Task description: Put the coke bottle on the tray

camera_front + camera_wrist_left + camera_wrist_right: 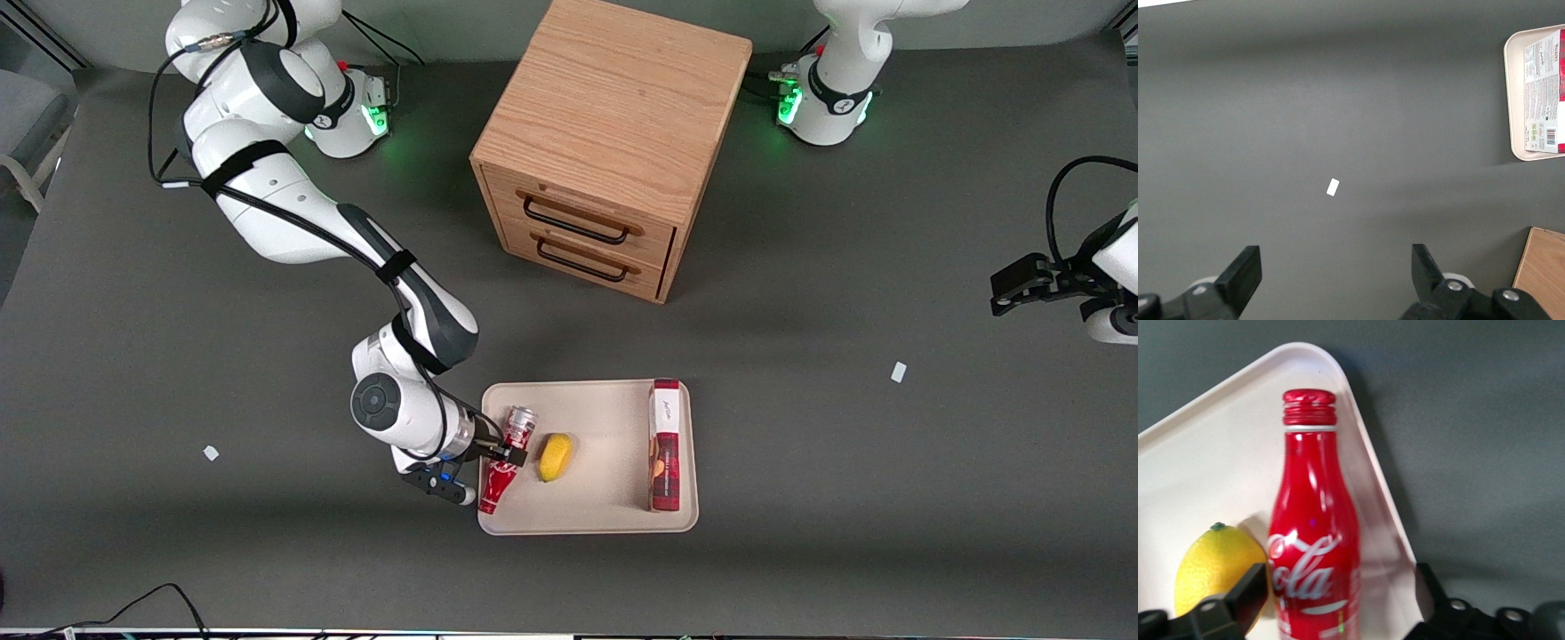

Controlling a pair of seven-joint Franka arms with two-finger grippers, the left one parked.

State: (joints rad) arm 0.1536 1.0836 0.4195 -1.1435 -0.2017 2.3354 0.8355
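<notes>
The coke bottle (pixel 505 458) is a slim red bottle with white script. It lies tilted on the cream tray (pixel 605 413) along the rim toward the working arm's end, its red cap nearer the front camera and its silvery base farther. My right gripper (pixel 498 459) is low over that rim with its fingers either side of the bottle's body. In the right wrist view the bottle (pixel 1313 540) lies between the fingers of the gripper (pixel 1338 587), close against one finger with a clear gap to the other, so the gripper is open. The tray's bare floor (pixel 1205 453) shows around it.
A yellow lemon (pixel 555 457) lies on the tray beside the bottle (pixel 1211 573). A flat red-and-white box (pixel 666 444) stands along the tray's rim toward the parked arm. The wooden two-drawer cabinet (pixel 613 133) stands farther from the front camera. White scraps (pixel 899 372) (pixel 211 452) lie on the table.
</notes>
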